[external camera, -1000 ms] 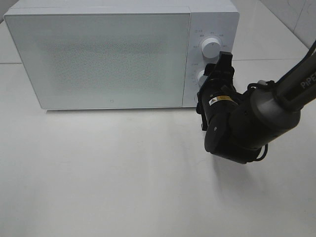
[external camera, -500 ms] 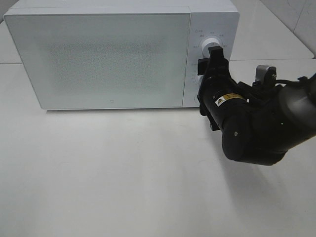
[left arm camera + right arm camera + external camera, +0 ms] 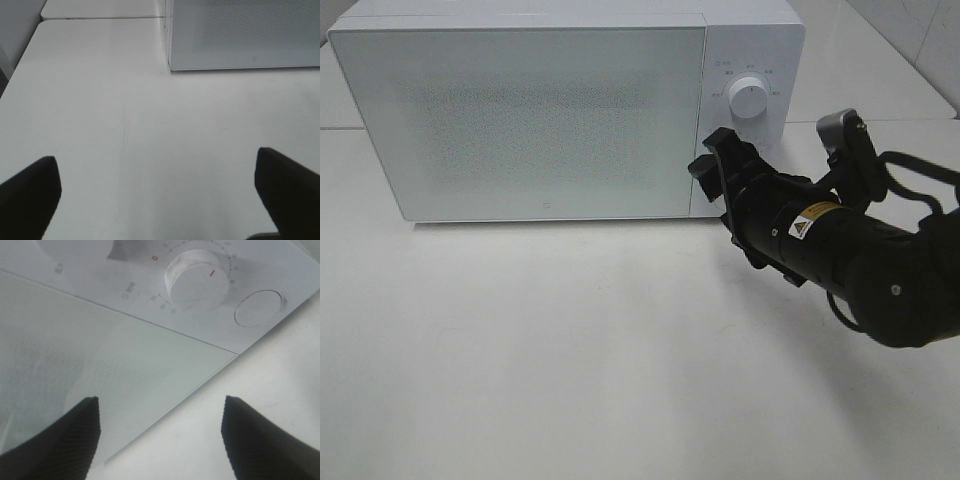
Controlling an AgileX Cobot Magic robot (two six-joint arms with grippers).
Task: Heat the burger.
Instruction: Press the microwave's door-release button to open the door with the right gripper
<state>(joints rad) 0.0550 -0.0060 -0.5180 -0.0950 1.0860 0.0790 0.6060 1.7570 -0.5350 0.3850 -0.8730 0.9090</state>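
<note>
right gripper (image 3: 160,412) close before the shut microwave (image 3: 540,120), near its lower knob (image 3: 196,280), jaws apart, empty. left gripper (image 3: 157,180) above the table (image 3: 150,120), jaws apart too.

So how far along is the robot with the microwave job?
Done: the microwave door is shut. No burger shows, so it may be inside, but I cannot tell. In hand: the right claw hangs open by the lower dial. Left, probably: turning the dial to start the heat.
</note>
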